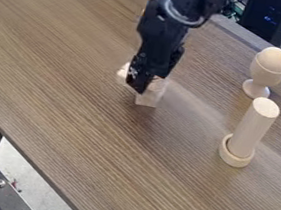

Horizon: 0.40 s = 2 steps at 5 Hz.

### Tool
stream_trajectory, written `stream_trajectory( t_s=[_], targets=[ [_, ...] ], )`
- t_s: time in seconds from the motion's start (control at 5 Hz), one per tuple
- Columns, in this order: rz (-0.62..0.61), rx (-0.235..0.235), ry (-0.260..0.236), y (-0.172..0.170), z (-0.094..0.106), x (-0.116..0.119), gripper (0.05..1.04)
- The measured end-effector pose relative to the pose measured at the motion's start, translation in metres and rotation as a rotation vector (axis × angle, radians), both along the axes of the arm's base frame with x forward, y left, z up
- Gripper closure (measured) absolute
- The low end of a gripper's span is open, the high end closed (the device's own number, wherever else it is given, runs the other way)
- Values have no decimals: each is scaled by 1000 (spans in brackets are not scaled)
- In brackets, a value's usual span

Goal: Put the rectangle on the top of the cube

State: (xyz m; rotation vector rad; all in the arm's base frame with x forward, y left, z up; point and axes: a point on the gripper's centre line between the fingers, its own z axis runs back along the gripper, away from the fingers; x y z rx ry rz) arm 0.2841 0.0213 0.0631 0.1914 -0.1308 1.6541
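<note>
Likely placing step: gripper [139, 86] at rectangle [123, 73], seemingly over cube [147, 99], between table's [67, 115] lower-left and upper-right edges, can't tell if gripping; next, square up and free it.

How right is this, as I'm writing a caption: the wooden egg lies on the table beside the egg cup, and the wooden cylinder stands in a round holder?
One part is wrong: in the camera view, the wooden egg sits in the egg cup, not beside it. The wooden cylinder does stand in a round holder.
</note>
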Motion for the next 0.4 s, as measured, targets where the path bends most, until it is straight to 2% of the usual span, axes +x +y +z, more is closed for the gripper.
stream_trajectory(
  t_s=[0.2,0.4],
  targets=[
    [-20,13,-12,-1,5,5,82],
    [-51,41,-43,1,18,14,85]
  ],
)
